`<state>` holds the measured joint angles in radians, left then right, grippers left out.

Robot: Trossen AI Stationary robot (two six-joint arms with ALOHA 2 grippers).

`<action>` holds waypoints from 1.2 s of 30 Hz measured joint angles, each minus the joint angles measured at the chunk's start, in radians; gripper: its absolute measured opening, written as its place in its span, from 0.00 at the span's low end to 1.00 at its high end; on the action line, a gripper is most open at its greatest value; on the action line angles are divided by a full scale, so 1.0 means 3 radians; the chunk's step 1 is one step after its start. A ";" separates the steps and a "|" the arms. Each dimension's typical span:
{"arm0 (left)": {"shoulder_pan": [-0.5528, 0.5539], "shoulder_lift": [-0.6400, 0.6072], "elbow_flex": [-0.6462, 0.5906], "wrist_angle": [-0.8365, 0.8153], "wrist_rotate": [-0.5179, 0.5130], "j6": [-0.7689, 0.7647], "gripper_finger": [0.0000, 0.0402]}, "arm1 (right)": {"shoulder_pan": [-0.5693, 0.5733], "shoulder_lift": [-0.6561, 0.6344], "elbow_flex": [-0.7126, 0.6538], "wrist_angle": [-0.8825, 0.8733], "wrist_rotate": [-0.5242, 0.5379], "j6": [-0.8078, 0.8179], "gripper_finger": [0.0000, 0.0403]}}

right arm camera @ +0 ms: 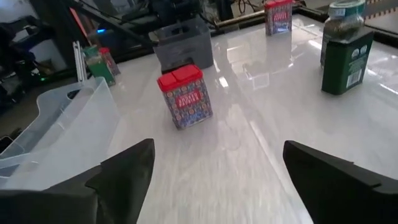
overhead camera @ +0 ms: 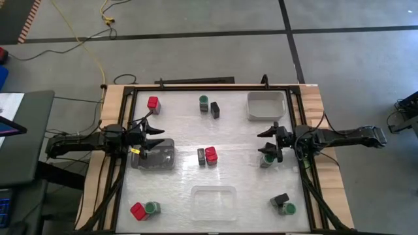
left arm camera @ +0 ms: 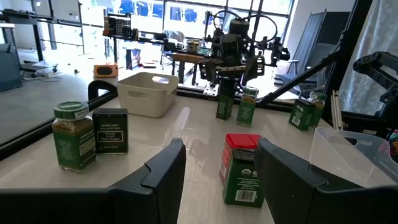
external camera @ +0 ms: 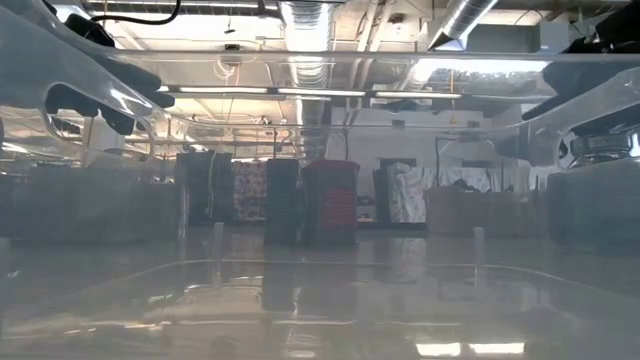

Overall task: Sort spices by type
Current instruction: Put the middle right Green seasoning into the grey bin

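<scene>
The right gripper (overhead camera: 269, 142), released wide, sits at three o'clock, above the table near a green-lidded jar (overhead camera: 266, 158). The left gripper (overhead camera: 155, 137), empty and part-open, hovers over the grey tray (overhead camera: 164, 160) at nine o'clock.

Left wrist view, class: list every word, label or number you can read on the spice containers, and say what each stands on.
Black box: dark green label, print too small to read.
Green-lidded jar: green label, text unreadable.
Red-lidded tin: green label with a barcode, digits and words blurred.
Far green-labelled jars: too small to read.
No text can be read with certainty.
</scene>
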<state>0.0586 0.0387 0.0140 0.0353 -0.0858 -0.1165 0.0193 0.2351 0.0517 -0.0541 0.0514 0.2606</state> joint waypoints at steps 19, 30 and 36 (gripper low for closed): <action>0.0001 0.0000 0.0000 0.0000 -0.0001 0.0000 0.46 | 0.0003 0.0235 0.1221 -0.0389 0.0001 -0.0434 0.93; 0.0000 0.0000 0.0000 0.0000 0.0000 0.0000 0.46 | 0.0104 0.1655 0.2955 -0.2538 0.0251 -0.0172 0.92; 0.0001 0.0000 0.0001 0.0000 0.0001 0.0000 0.46 | 0.0447 0.2413 0.3528 -0.3279 0.0250 -0.0034 0.92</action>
<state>0.0589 0.0387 0.0143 0.0353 -0.0856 -0.1165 0.1534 0.9589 1.1100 -1.0378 0.1265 0.2505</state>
